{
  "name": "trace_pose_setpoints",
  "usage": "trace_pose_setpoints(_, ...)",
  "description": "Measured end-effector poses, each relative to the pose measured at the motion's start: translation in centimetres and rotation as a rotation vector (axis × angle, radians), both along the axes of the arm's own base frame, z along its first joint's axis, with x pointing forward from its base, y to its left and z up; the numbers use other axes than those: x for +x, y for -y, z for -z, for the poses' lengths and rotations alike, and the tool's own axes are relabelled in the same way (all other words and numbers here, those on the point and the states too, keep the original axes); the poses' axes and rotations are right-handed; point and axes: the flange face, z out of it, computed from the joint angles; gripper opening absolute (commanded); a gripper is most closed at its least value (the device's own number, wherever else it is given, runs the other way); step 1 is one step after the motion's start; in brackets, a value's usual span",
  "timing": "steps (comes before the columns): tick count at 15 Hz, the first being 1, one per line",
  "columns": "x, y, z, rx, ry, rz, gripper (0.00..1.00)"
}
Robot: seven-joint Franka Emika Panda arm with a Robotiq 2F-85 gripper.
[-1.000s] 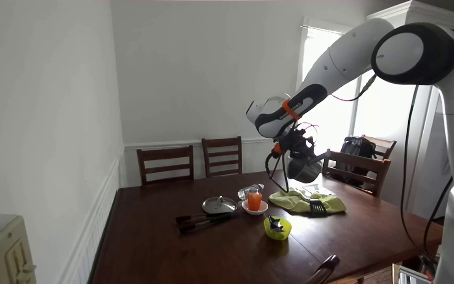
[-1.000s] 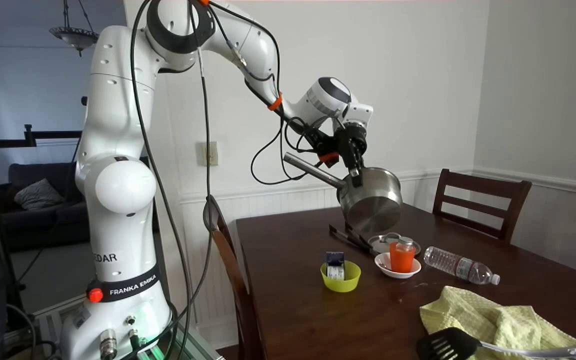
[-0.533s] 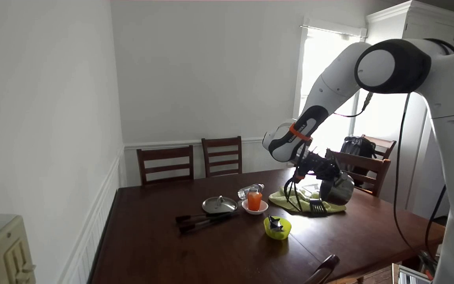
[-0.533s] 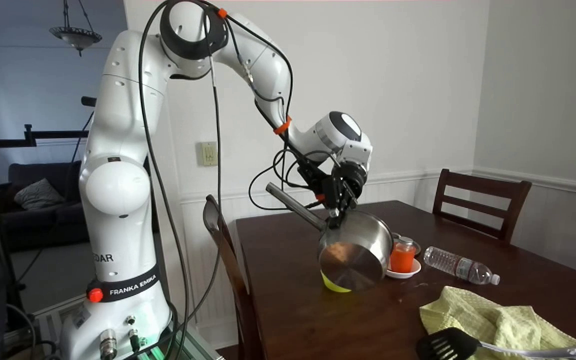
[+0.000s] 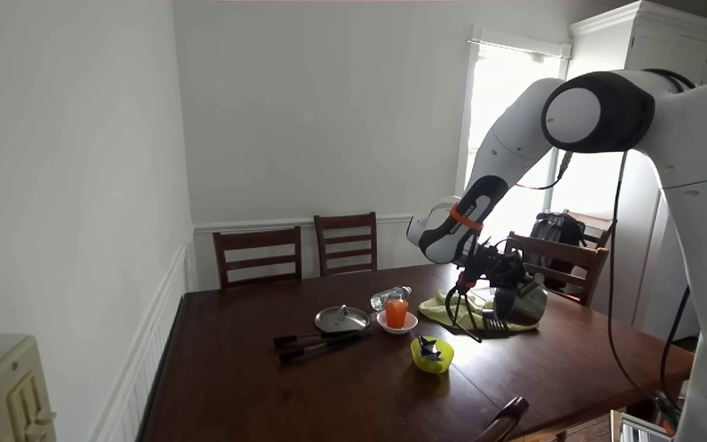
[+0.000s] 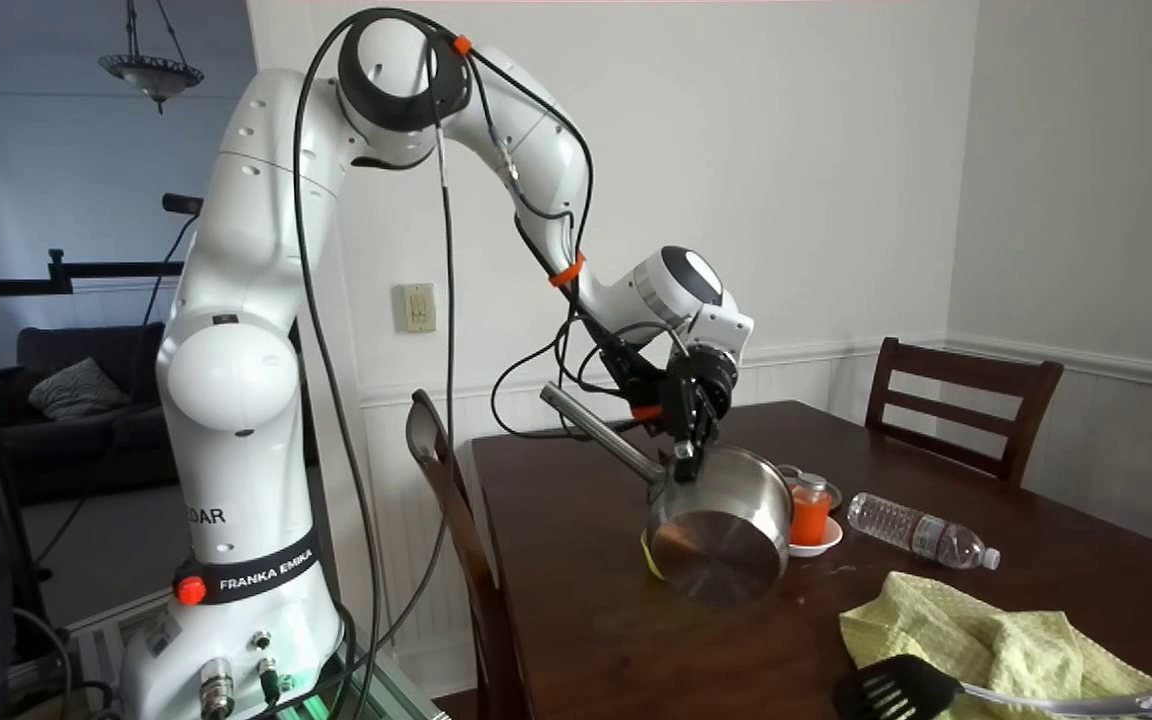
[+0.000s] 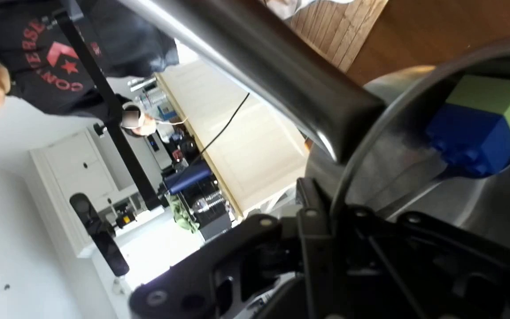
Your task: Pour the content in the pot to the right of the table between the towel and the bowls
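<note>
gripper (image 6: 688, 462) is pinching the pot (image 6: 721, 530) by its wall, so get low between towel (image 6: 976, 635) and bowls (image 5: 432, 366), then roll slowly until the blocks (image 7: 474, 128) slide out.

Pot (image 6: 726, 510): we see metal, smooth, with a soft sheen on wall and base.
Pot handle (image 7: 264, 57): metal again, polished, carrying a bright streak as we look along it.
Blue block (image 7: 472, 135): plastic by its look, moulded with studs, fairly matt.
Pale green block (image 7: 485, 92): smooth-faced and matt, plastic-looking to us.
Tool (image 6: 687, 462): mostly matt, with a few shinier pin heads.
Towel (image 6: 1026, 650): cloth, matt, its weave visibly textured.
Table (image 6: 586, 620): wood, smooth, glossy enough that we see light mirrored.
Yellow-green bowl (image 5: 436, 366): smooth, plastic-looking.
White bowl (image 5: 412, 323): smooth; its material we cannot tell.
Bottle (image 6: 921, 531): clear ridged plastic, shiny.
Lid (image 5: 333, 321): shiny metal.
Spatula (image 6: 924, 675): matt head, shiny metal-looking handle.
</note>
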Motion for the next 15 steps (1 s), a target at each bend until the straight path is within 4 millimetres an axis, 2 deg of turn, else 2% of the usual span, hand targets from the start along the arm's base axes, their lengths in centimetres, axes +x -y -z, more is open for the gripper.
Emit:
trace_pose_setpoints(3,0.5,0.8,2.4,-0.007,-0.096,-0.125,0.01)
trace_pose_setpoints(8,2.6,2.1,6.6,-0.059,-0.261,-0.305,0.01)
trace_pose_setpoints(11,4.2,2.4,7.7,-0.122,-0.351,-0.386,0.01)
trace_pose_setpoints(15,5.9,2.2,8.1,-0.206,-0.466,-0.501,0.01)
